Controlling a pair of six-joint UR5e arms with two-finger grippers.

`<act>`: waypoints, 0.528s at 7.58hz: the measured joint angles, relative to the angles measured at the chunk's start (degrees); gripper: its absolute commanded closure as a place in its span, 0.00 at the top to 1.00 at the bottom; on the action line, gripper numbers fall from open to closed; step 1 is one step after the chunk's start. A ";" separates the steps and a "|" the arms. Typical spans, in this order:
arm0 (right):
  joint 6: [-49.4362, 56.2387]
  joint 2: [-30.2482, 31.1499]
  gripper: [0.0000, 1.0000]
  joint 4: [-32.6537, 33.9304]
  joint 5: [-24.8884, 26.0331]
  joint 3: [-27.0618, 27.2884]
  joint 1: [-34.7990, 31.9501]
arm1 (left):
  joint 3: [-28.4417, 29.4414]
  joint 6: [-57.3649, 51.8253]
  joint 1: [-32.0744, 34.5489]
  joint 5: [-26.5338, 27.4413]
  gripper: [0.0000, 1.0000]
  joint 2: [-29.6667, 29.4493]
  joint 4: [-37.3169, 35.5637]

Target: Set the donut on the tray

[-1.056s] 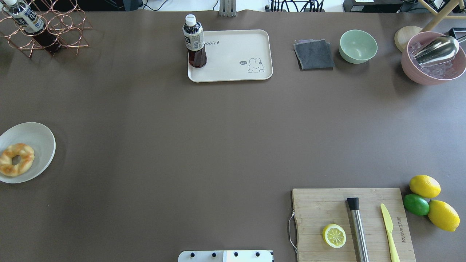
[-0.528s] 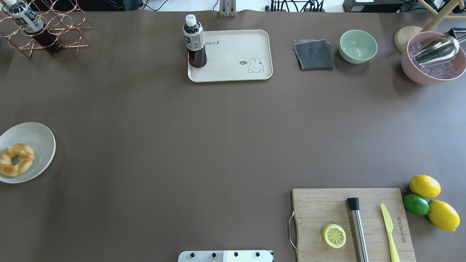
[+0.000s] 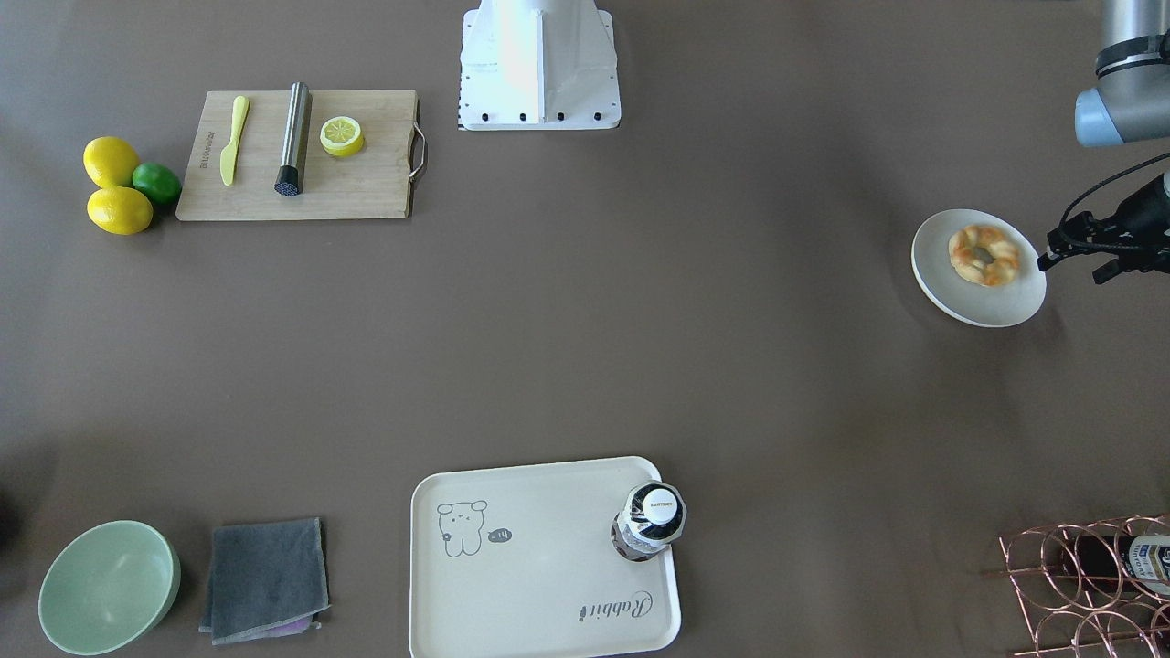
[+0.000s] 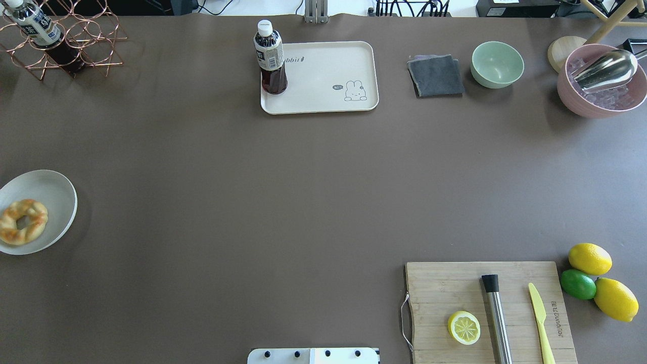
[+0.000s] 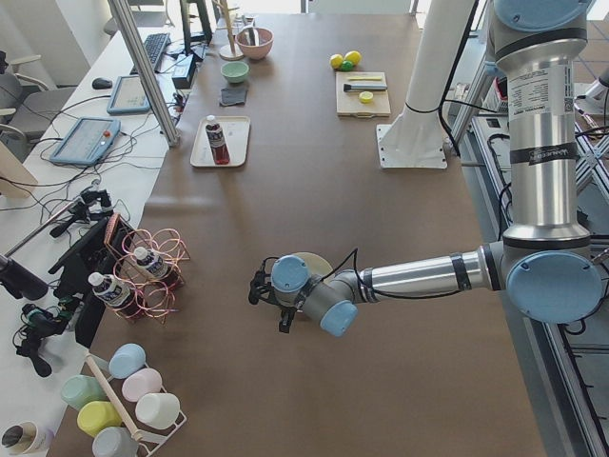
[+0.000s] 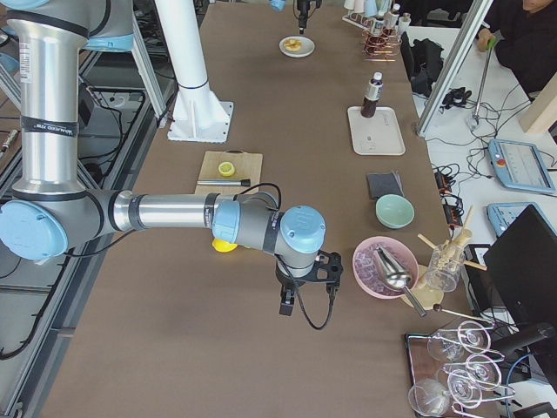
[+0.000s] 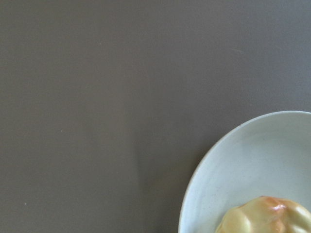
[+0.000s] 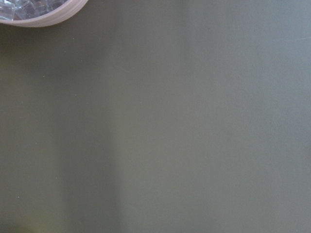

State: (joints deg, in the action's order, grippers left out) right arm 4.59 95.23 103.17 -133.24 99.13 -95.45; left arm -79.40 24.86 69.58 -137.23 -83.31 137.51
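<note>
The donut (image 4: 22, 222), a golden braided ring, lies on a round white plate (image 4: 53, 192) at the table's left edge; it also shows in the front view (image 3: 983, 254). The cream tray (image 4: 328, 76) with the rabbit drawing sits at the far middle, and a dark bottle (image 4: 270, 55) stands on its left corner. My left gripper (image 3: 1088, 245) hangs just beside the plate, off its outer edge; its fingers are not clear. The left wrist view shows the plate's rim (image 7: 233, 160) and a bit of the donut (image 7: 267, 218). My right gripper (image 6: 305, 283) hovers near the pink bowl (image 6: 383, 266); it is open.
A cutting board (image 4: 455, 288) with a lemon half (image 4: 464, 327), a steel muddler and a yellow knife lies front right, lemons and a lime (image 4: 578, 283) beside it. A grey cloth (image 4: 435, 76), green bowl (image 4: 497, 64) and ice-filled pink bowl (image 4: 601, 101) stand far right. A copper bottle rack (image 4: 65, 40) stands far left.
</note>
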 measured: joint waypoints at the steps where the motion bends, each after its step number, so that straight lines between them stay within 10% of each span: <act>1: -0.02 0.03 1.00 -0.05 -0.01 0.00 0.00 | 0.92 0.18 -0.44 0.02 0.73 -0.68 0.63; 4: -0.17 0.06 1.00 -0.11 -0.72 -0.03 0.00 | 2.72 0.28 -0.97 0.05 0.62 -3.07 0.95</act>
State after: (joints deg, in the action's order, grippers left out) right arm 4.42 95.29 103.06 -133.96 99.10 -95.45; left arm -76.69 25.13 68.60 -137.18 -86.37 138.46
